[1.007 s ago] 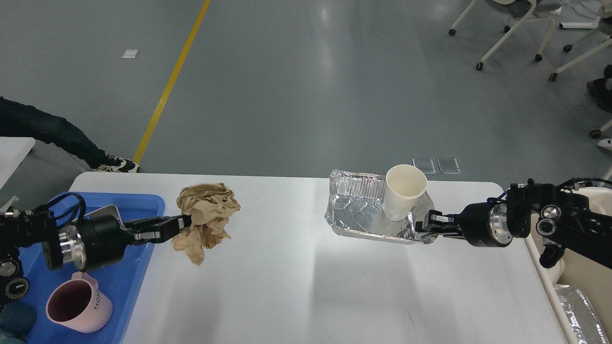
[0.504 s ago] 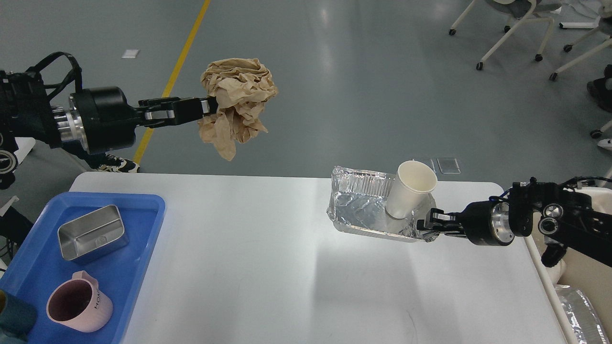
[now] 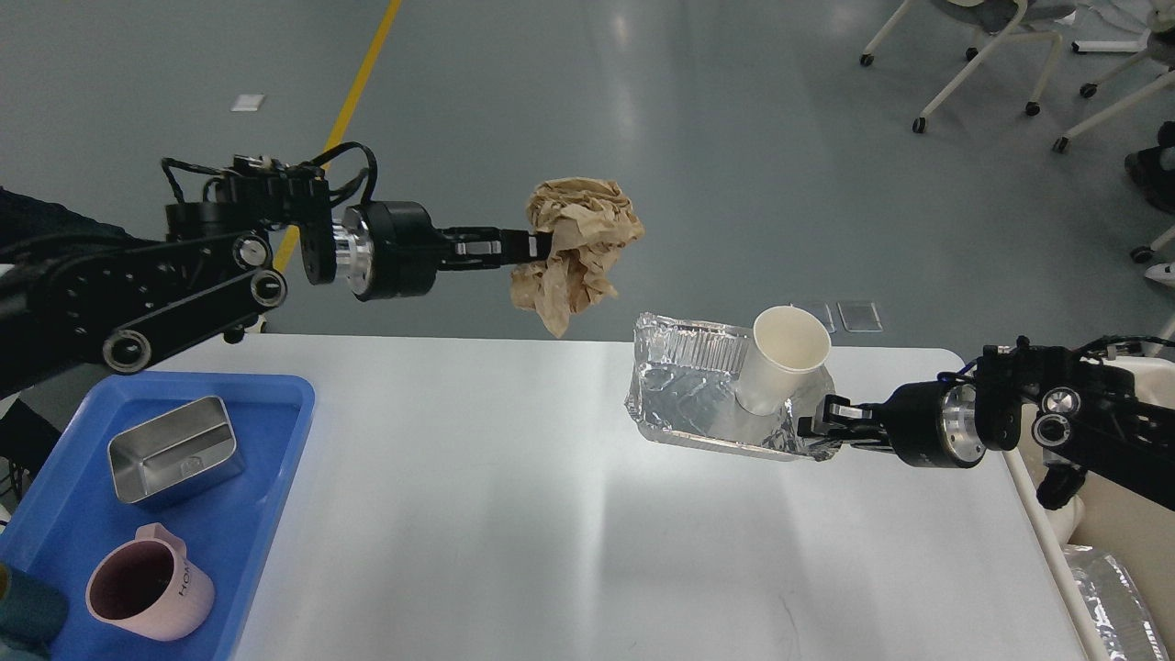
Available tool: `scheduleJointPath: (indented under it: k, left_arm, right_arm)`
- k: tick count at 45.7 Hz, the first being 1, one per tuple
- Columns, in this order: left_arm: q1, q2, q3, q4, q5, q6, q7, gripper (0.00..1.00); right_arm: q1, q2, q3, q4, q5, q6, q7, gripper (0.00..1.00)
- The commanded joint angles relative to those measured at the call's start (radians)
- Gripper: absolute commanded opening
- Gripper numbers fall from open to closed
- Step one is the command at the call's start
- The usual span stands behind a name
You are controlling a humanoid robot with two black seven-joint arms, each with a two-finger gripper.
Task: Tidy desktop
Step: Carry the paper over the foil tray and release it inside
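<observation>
Our left fingers (image 3: 537, 246) pinch a crumpled brown paper wad (image 3: 576, 251) aloft beyond the counter (image 3: 514, 514); our right fingers (image 3: 815, 430) clamp the foil tray (image 3: 702, 404) rim, a paper cup (image 3: 780, 363) inside, on that white counter spread below.

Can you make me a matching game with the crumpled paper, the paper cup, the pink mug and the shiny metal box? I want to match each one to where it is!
Things:
1. crumpled brown paper
2. white paper cup
3. pink mug
4. metal box

Places:
A. standing in the foil tray
B. near end of the blue tray
C. held up in the left claw
D. in the blue tray, beyond the mug

Pairs: 1-C, 2-A, 3-B, 4-D
</observation>
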Motion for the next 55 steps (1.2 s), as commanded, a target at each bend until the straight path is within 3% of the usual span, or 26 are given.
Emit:
scheduleJointPath:
  k: [1, 9, 19, 21, 28, 30, 44, 55]
  left_arm:
    - [0.041, -0.137, 0.004, 0.114, 0.002, -0.001, -0.008, 0.02]
    - [0.071, -0.278, 0.004, 0.186, 0.003, 0.012, -0.008, 0.02]
    - [0.087, -0.344, 0.004, 0.235, 0.003, 0.022, -0.005, 0.07]
    - [0.096, -0.344, 0.004, 0.239, 0.003, 0.022, -0.005, 0.16]
    - [0.110, -0.345, -0.005, 0.243, -0.012, 0.022, 0.004, 0.85]
    - [0.113, -0.347, -0.008, 0.243, -0.012, 0.022, 0.003, 0.96]
    - [0.148, -0.356, -0.036, 0.237, -0.015, 0.019, 0.000, 0.97]
    - [0.231, -0.306, -0.319, 0.240, -0.188, 0.009, -0.002, 0.97]
  right_arm:
    - [-0.001, 0.000, 0.000, 0.001, 0.000, -0.005, 0.000, 0.00]
    - [0.000, -0.002, 0.002, 0.001, 0.002, -0.005, 0.000, 0.00]
    - [-0.001, -0.008, 0.003, 0.001, 0.002, -0.005, 0.002, 0.00]
    - [-0.006, -0.008, 0.008, 0.002, 0.002, -0.005, 0.000, 0.00]
    - [-0.007, -0.005, 0.018, 0.001, 0.002, -0.006, 0.002, 0.00]
    - [-0.007, -0.005, 0.022, 0.002, 0.002, -0.005, 0.002, 0.00]
    - [-0.017, -0.003, 0.044, -0.001, 0.005, -0.006, 0.002, 0.00]
    - [-0.095, -0.010, 0.153, -0.011, 0.052, -0.014, 0.017, 0.00]
